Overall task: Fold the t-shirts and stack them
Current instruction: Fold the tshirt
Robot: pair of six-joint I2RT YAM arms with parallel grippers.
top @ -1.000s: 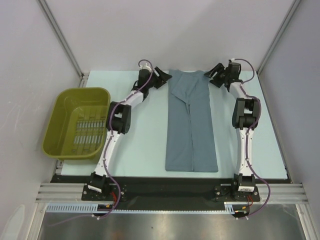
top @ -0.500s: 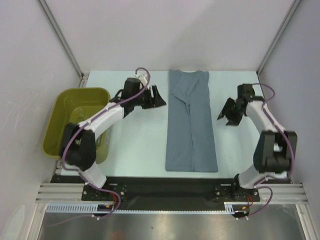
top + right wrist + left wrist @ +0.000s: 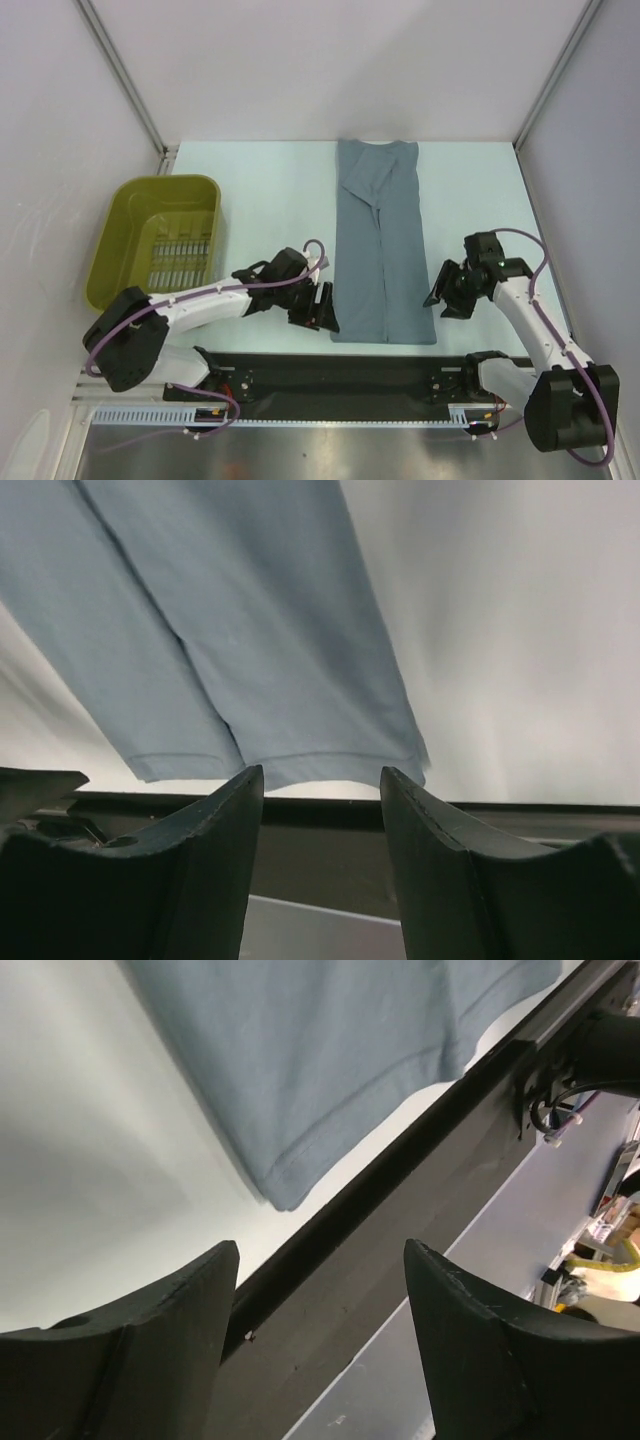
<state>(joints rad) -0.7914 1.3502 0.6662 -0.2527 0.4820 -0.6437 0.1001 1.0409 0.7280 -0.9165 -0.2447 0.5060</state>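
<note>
One slate blue-grey t-shirt (image 3: 385,250) lies flat down the middle of the table as a long narrow strip, sleeves folded in, collar at the far end and hem near me. My left gripper (image 3: 322,305) hangs open just left of the hem's left corner. The left wrist view shows that corner of the t-shirt (image 3: 330,1060) beyond my left gripper (image 3: 320,1245), nothing between the fingers. My right gripper (image 3: 440,298) stands open just right of the hem's right corner. In the right wrist view the t-shirt (image 3: 250,630) ends ahead of my right gripper (image 3: 320,771), which holds nothing.
An olive basket (image 3: 125,215) stands at the table's left edge, by the left arm's elbow. A black strip (image 3: 380,375) runs along the near edge just below the hem. Grey walls and metal posts close in the sides and back.
Both arms have swung back from the collar end to the near edge, one on each side of the hem. The t-shirt has not moved.
</note>
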